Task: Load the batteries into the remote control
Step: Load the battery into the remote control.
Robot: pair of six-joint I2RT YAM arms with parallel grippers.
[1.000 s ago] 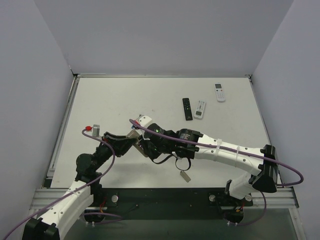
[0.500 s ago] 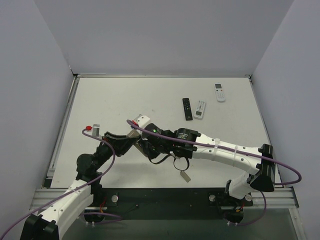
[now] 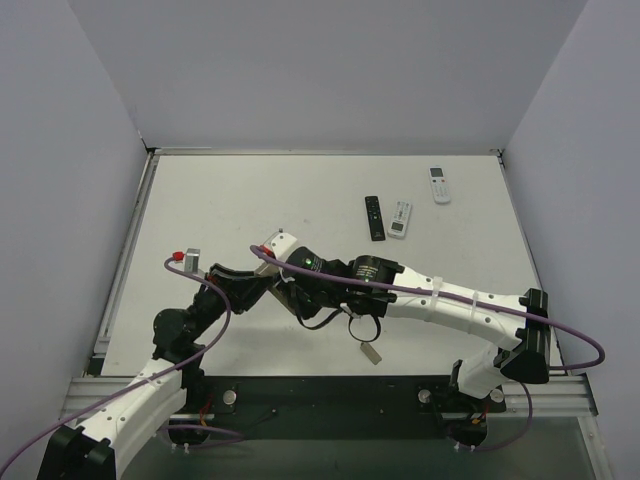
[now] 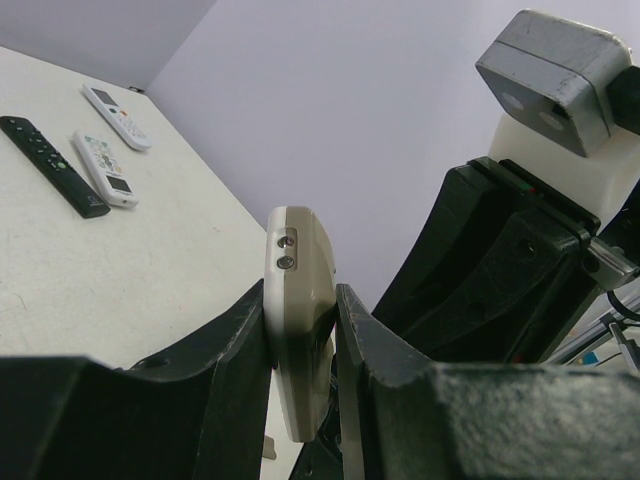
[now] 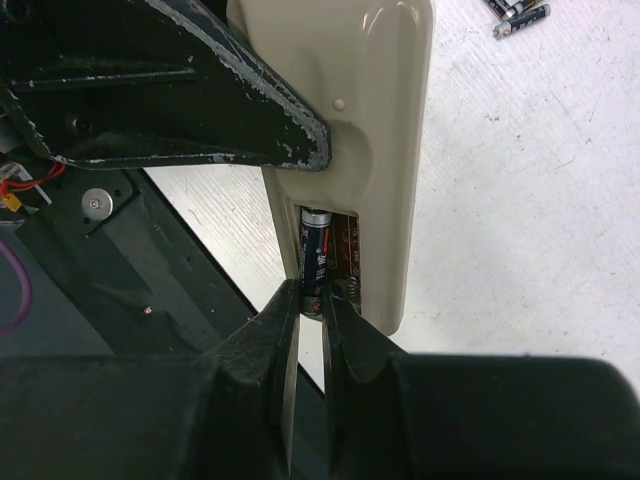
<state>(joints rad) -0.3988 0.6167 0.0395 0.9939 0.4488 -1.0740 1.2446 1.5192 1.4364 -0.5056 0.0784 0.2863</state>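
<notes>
From above, the left jaws and right jaws meet over the near middle of the desk. The remote is held between them, off the surface. Three more remotes lie far right: one black remote and two white remotes. That makes four remotes in all. One small grey piece (probably the battery cover) lies under the right forearm.

From the left wrist, the left jaws are clamped on the remote, a finger pressed on each side and its end pointing up. The same three spare remotes lie on the desk behind.

From the right wrist, the remote's tan back faces the camera with its recess open. One battery lies in the left slot. The right jaws are closed on its lower end, by the spring. The slot beside it looks empty. Loose batteries lie at the frame's top corner; I count at least two (the edge cuts them off).

The remote is likely a light, stiff plastic shell, and smooth enough to twist in the grip when pushed. It is best held mid-body, clear of the recess. A battery is small, hard and slick, and will roll. Pinch it across its girth and expect the spring to push back.
</notes>
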